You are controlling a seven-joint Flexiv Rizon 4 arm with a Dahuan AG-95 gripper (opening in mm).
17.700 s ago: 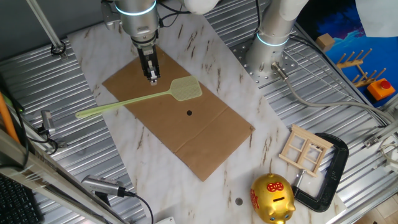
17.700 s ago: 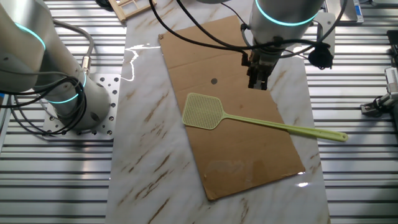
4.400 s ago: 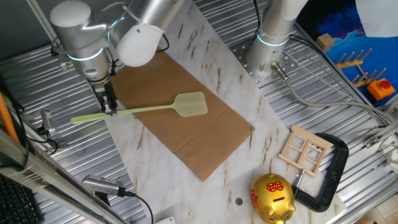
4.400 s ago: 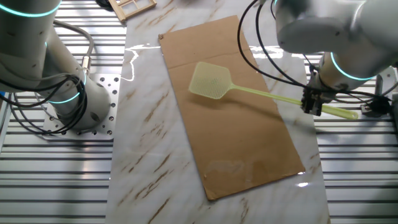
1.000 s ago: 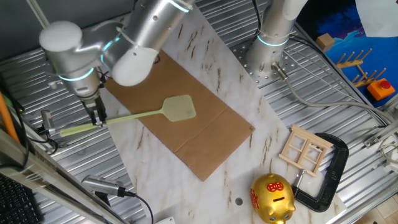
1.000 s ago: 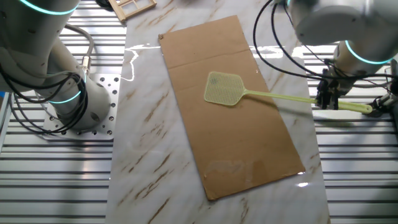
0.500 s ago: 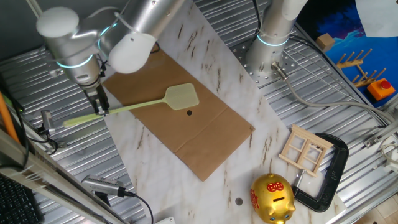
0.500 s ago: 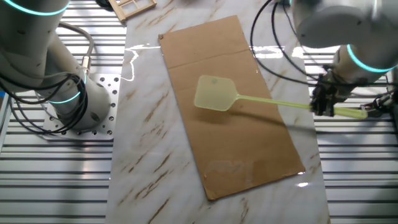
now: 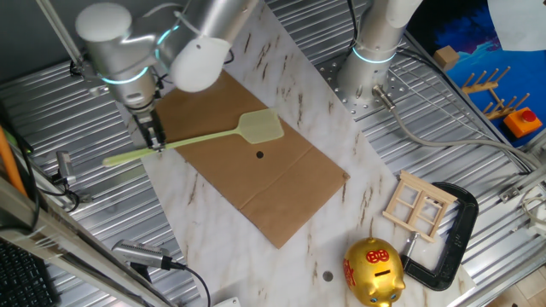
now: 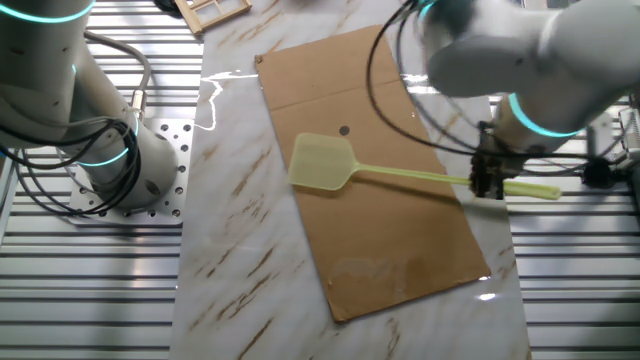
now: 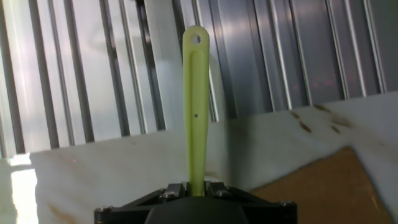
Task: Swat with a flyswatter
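Note:
The pale yellow-green flyswatter (image 9: pixel 205 136) is held above the brown cardboard sheet (image 9: pixel 273 192). Its squarish mesh head (image 9: pixel 259 126) hovers just up-left of a small black dot (image 9: pixel 259 154) on the cardboard. In the other fixed view the head (image 10: pixel 322 162) sits below the dot (image 10: pixel 345 130). My gripper (image 9: pixel 153 139) is shut on the thin handle near its tail end, also seen in the other fixed view (image 10: pixel 485 183). In the hand view the handle (image 11: pixel 196 106) rises from between my shut fingers (image 11: pixel 216 187), its end hole over the metal slats.
A second robot arm's base (image 9: pixel 367 72) stands at the back of the marble slab (image 9: pixel 341 162). A gold piggy bank (image 9: pixel 373 271), a black C-clamp (image 9: pixel 452 234) and a small wooden frame (image 9: pixel 421 205) lie at the front right. Ribbed metal table (image 9: pixel 68 111) surrounds the slab.
My gripper has moved down and toward the tail end of the flyswatter since the first pictures. The mesh head has stayed in about the same place near the black dot.

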